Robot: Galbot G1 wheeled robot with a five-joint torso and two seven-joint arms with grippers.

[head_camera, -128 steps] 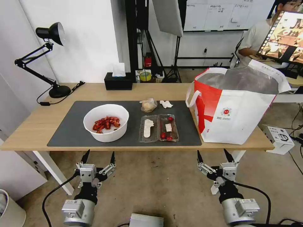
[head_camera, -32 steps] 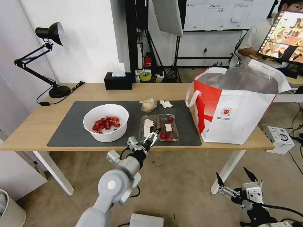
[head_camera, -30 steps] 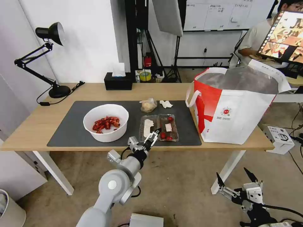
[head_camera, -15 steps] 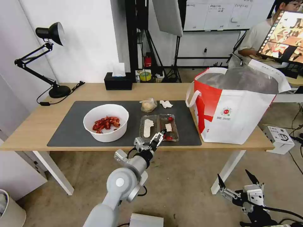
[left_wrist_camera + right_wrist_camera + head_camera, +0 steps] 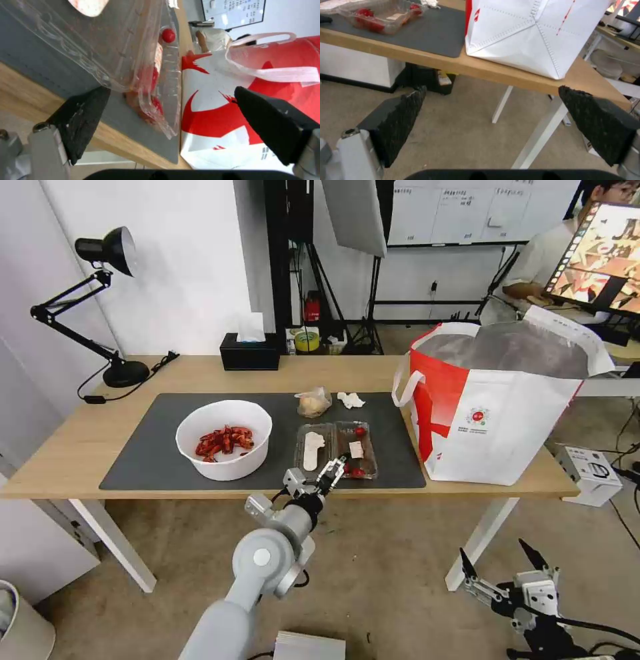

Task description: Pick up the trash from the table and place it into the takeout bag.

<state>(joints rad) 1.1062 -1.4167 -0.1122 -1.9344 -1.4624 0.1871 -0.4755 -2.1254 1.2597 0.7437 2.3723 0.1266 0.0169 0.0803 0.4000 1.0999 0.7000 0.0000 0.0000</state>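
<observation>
Reaching over the table's (image 5: 80, 460) near edge, the left gripper (image 5: 331, 473) spreads its black wedge fingers (image 5: 83, 117) around the clear ribbed plastic tray (image 5: 337, 449) on the grey mat (image 5: 153, 453). Beyond stands the boxy foil-lined takeout bag (image 5: 497, 407). The right gripper (image 5: 510, 580) hangs splayed just off the table's near edge.

White bowl (image 5: 224, 440) with red shells sits center-left of the frame on the grey mat. Right next to it, the clear hinged tray (image 5: 336, 449) lies open flat, few red fruits inside. Just above: a small clear bag with a beige lump (image 5: 313, 402) and a crumpled tissue (image 5: 351, 400). Takeout bag (image 5: 497, 407) stands open on the counter (image 5: 80, 447), right side.
</observation>
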